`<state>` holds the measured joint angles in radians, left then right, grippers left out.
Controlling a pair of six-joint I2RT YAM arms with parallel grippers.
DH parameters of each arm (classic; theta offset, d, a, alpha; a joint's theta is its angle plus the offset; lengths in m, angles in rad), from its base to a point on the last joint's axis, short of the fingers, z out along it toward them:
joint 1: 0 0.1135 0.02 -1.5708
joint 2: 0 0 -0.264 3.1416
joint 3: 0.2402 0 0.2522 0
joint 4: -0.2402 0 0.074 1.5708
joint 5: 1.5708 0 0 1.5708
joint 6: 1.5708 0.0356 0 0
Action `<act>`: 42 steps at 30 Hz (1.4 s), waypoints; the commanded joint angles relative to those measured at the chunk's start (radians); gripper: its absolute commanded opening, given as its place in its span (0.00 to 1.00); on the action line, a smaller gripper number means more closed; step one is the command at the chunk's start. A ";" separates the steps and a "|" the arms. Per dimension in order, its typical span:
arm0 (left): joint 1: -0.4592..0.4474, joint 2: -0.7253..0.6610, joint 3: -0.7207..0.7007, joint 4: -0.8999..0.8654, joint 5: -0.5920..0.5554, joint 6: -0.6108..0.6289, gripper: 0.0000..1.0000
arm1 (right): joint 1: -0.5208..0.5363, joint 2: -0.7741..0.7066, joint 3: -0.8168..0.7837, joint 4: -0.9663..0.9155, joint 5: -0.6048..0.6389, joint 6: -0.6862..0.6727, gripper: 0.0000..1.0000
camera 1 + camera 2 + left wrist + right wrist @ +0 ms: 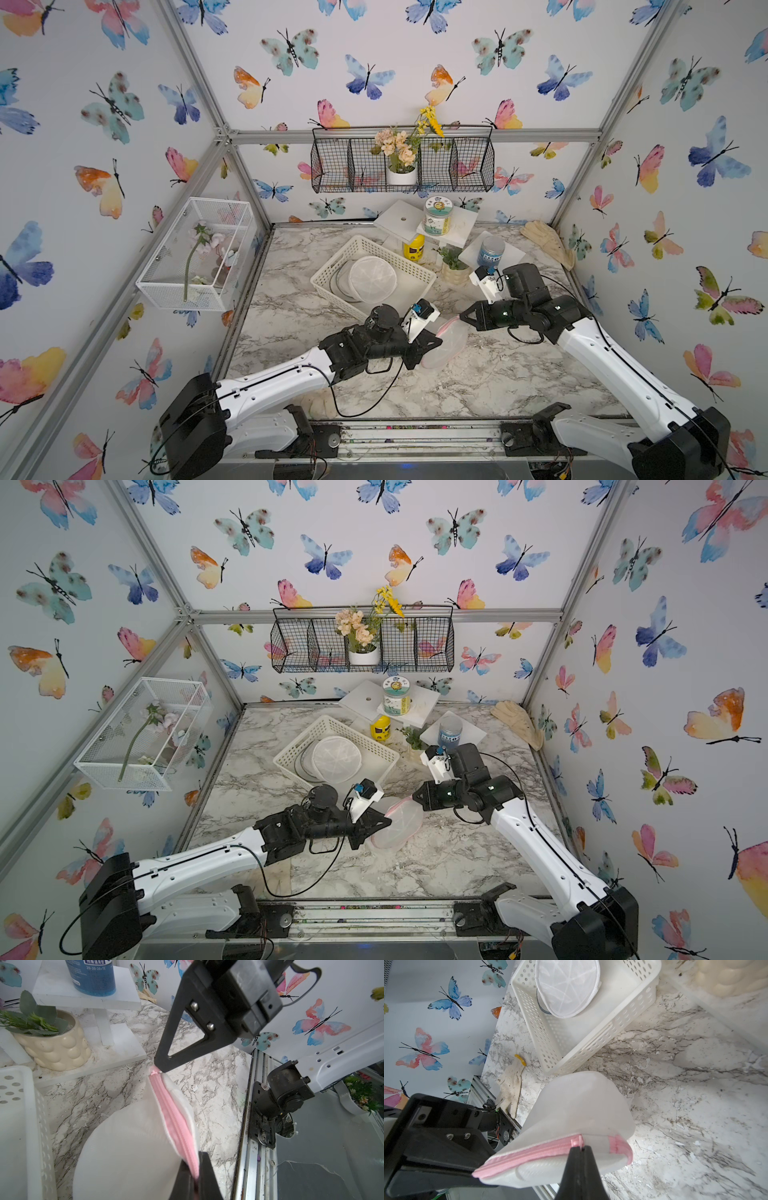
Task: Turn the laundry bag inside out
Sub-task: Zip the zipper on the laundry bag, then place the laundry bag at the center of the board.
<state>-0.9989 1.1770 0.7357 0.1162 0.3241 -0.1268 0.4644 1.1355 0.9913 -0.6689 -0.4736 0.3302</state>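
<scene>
Between the two arms, just in front of the white perforated plastic basket [334,261], the white mesh laundry bag with a pink zipper [446,347] hangs over the marble-patterned table [478,382]. The left gripper [195,1178] is clenched on one end of the zipper seam, and the right gripper [581,1150] is pinched tight on the pink zipper pull [579,1140] further along (the zipper runs straight from one to the other). Whether the bag's bottom touches the table is unclear.

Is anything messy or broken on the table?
Yes. A dirty white fabric glove lies crumpled at the front edge of the marble-patterned table, and the tabletop looks chipped, with little white flecks.
</scene>
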 commanded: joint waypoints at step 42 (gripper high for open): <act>0.054 0.578 0.283 0.204 -0.076 -0.486 0.77 | -0.003 -0.217 0.173 -0.119 0.746 0.071 0.75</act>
<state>-0.9428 1.8465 1.0168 0.3763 0.3622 -0.6540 0.4637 0.9085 1.1709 -0.7948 0.2493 0.4076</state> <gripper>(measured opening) 0.760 0.746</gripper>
